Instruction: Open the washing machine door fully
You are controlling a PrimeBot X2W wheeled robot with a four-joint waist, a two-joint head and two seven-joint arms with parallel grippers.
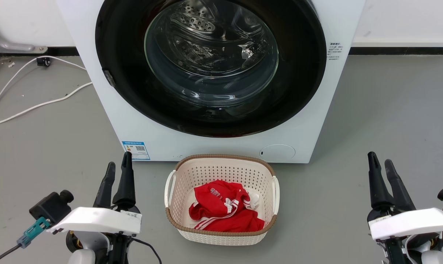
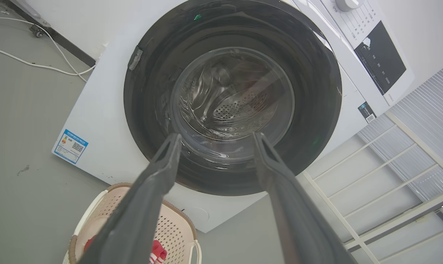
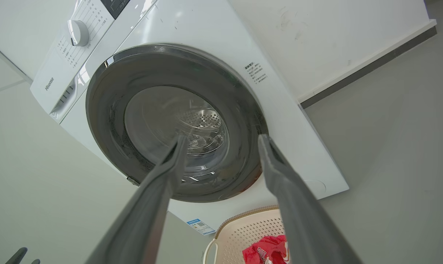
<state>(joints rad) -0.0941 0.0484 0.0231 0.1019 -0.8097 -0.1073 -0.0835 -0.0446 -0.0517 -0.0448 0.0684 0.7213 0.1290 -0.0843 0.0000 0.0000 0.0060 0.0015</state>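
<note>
Left pincer (image 1: 119,161) and right pincer (image 1: 379,158): we note both parted, gripping nothing. Washing machine door (image 1: 211,66) shut, well ahead of both; laundry basket (image 1: 206,169) with red garment (image 1: 221,212) between them.

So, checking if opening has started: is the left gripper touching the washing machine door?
Apart. The head view shows the left gripper over bare floor, short of the washing machine door.

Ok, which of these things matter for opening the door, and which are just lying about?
Job: washing machine door, washing machine, left gripper, right gripper, both open.
Lying about: laundry basket, red garment in it, white cables.
</note>
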